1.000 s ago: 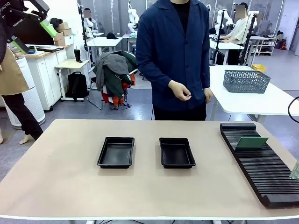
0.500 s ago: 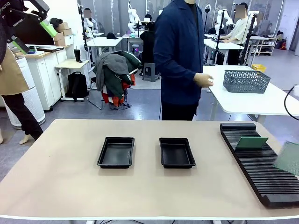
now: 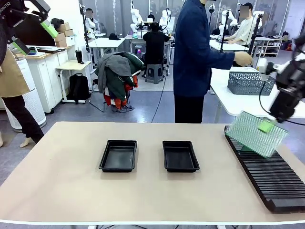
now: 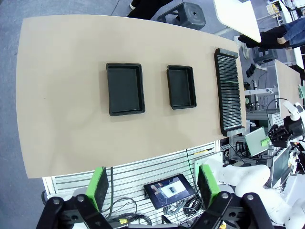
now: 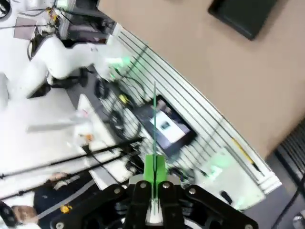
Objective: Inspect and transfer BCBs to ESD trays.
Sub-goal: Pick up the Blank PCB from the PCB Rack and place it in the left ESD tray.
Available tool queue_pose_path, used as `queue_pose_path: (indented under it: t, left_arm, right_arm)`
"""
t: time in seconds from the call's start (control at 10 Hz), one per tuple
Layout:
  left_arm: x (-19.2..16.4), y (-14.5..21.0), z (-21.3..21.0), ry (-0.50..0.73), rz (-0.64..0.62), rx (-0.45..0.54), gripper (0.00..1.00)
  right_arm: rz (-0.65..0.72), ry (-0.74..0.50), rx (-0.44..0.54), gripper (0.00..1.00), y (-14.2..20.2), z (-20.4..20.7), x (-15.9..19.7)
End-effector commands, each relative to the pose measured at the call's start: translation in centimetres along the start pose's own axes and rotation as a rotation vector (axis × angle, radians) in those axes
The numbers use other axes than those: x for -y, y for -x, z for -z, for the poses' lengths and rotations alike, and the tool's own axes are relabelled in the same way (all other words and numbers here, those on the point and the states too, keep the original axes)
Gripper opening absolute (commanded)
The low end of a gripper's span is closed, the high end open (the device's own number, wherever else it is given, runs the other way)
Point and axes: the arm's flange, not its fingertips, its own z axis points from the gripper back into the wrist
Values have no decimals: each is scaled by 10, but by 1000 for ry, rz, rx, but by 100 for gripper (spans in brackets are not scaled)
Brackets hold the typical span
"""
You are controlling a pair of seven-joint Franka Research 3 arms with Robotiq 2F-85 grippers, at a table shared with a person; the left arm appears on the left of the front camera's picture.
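Observation:
Two black ESD trays (image 3: 118, 155) (image 3: 180, 156) lie side by side mid-table, both bare inside. My right gripper (image 3: 267, 125) hangs over the far end of the black slotted rack (image 3: 269, 176), shut on a tilted green BCB (image 3: 252, 132) with a pale speckled face. In the right wrist view that BCB (image 5: 154, 119) shows edge-on as a thin green line between the green pads (image 5: 149, 174). My left gripper (image 3: 34, 37) is raised high at the far left, open and holding nothing. From above, its wrist view shows its gripper (image 4: 153, 186), both trays (image 4: 125, 88) (image 4: 181, 87) and the rack (image 4: 230, 90).
A person in a dark blue coat (image 3: 193, 57) stands at the far side, turned right, a hand stretched toward a grey mesh basket (image 3: 250, 82) on a white table behind. The tabletop (image 3: 62, 181) left of and in front of the trays is bare.
My right gripper has risen and swung left from the picture's right edge, carrying the BCB up over the rack. The person has turned and stepped right toward the white table.

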Motion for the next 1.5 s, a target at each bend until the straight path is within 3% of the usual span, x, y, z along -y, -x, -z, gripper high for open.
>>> queue_pose_path:
  t: [0.0, 0.6, 1.4]
  left_arm:
    - [-1, 0, 0, 7, -4, -1, 100]
    - [-1, 0, 0, 7, -4, -1, 100]
    - [-1, 0, 0, 7, -4, -1, 100]
  right_arm:
    - [84, -53, 65, 2, -34, 21, -20]
    - [247, -148, 281, 2, -122, 127, -50]
    - [374, -215, 420, 2, -219, 259, -28]
